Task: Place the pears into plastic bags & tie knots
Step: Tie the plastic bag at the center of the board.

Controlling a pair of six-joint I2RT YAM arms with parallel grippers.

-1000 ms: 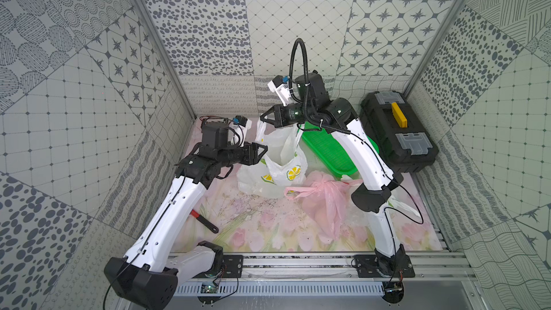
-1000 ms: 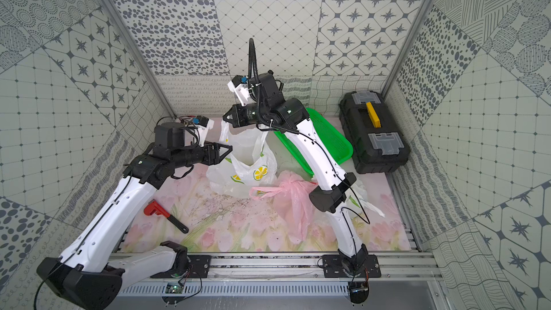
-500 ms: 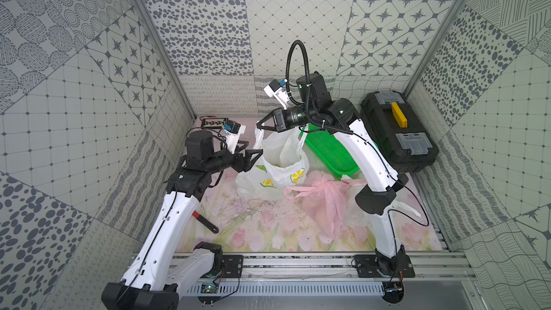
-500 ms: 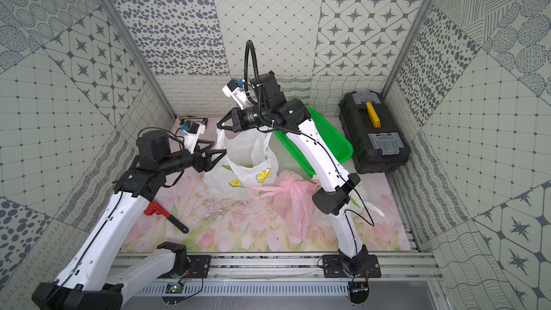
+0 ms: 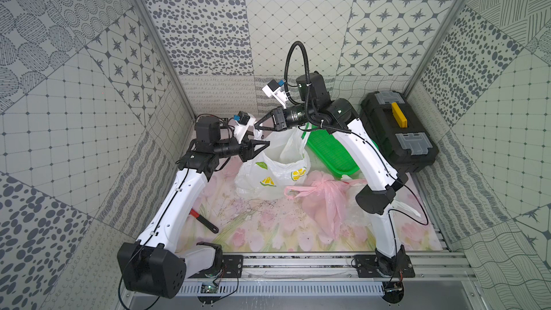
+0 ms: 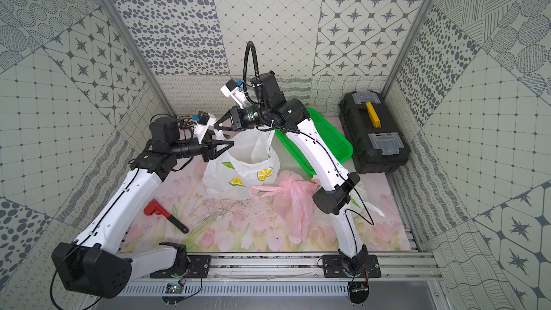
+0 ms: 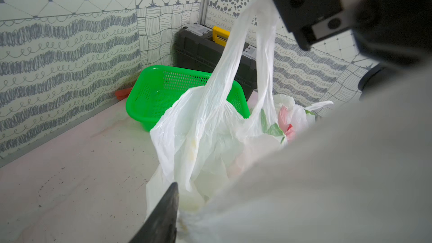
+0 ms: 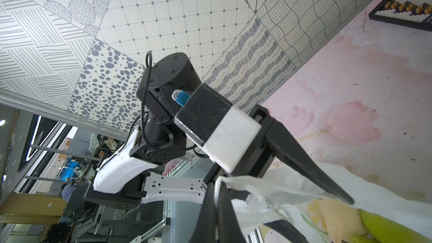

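Note:
A white lemon-print plastic bag (image 5: 272,171) stands at the back of the mat. My right gripper (image 5: 257,126) is shut on one of its handles (image 7: 247,50), holding it up taut; the pinch shows in the right wrist view (image 8: 216,184). My left gripper (image 5: 267,144) is at the bag's near rim, jaws apart with loose bag plastic between the fingers (image 8: 311,167). A cream pear (image 8: 339,220) and a green pear (image 8: 388,232) show inside the bag's mouth. A pink bag (image 5: 325,201) lies bunched at its top, with a knot (image 5: 320,180).
A green mesh basket (image 5: 328,150) and a black toolbox (image 5: 396,132) stand at the back right. A red-handled wrench (image 6: 161,213) lies at the front left. A circuit board with yellow connectors sits in the back left corner. Another white bag (image 5: 354,207) lies behind my right arm.
My left gripper drew back, then pushed forward to the bag's rim, and its jaws narrowed. The right gripper kept its hold on the handle and shifted slightly.

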